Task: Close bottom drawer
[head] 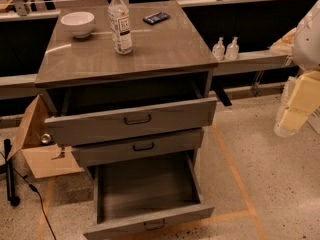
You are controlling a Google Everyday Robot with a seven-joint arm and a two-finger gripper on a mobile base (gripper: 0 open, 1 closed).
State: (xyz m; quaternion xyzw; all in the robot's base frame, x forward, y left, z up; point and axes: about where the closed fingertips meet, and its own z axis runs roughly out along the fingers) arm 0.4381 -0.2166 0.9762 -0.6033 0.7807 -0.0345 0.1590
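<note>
The bottom drawer of the grey wood-grain cabinet is pulled far out toward me. Its inside shows empty, and its small dark bar handle is on the low front panel. The middle drawer and the top drawer each stand a little way out. My gripper, pale yellow and white, hangs at the right edge of the view. It is well to the right of the cabinet, above the floor, and touches nothing.
On the cabinet top stand a white bowl, a water bottle and a small dark flat object. An open cardboard box and a black cable lie at the left. Two small bottles stand on a ledge behind.
</note>
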